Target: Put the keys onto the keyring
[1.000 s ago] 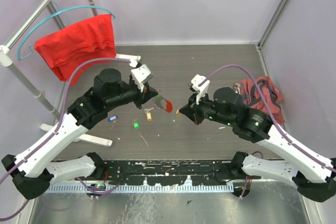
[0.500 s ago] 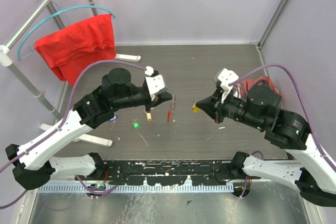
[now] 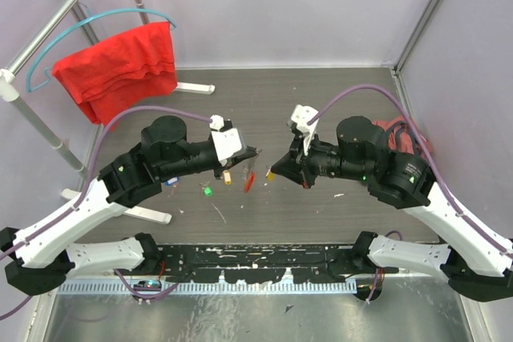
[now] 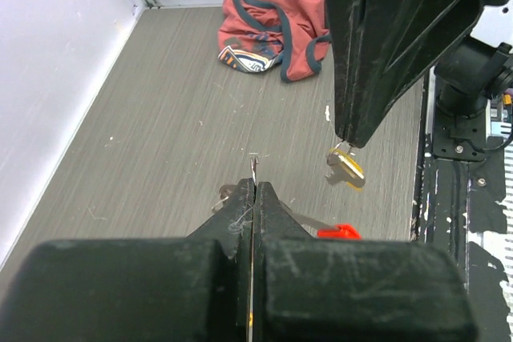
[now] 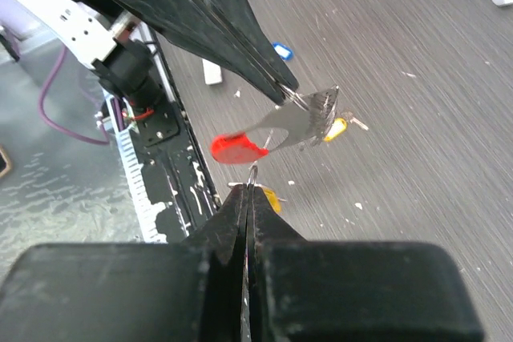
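Two firm pinches: with left gripper [image 4: 253, 190] clamped on keyring [image 5: 280, 127], thread right gripper's [image 5: 248, 198] pinched yellow key [image 4: 346, 167] slowly onto keyring's wire end.

1 fixed camera looks down from above and behind me over the whole grey wood-grain tabletop [image 3: 337, 102]. My 2 wrist cameras sit close behind their black fingers [image 4: 276, 207], facing each other. Both share the red-barred wire keyring [image 5: 239, 148] and small yellow-tagged metal key [image 4: 346, 167] between them.
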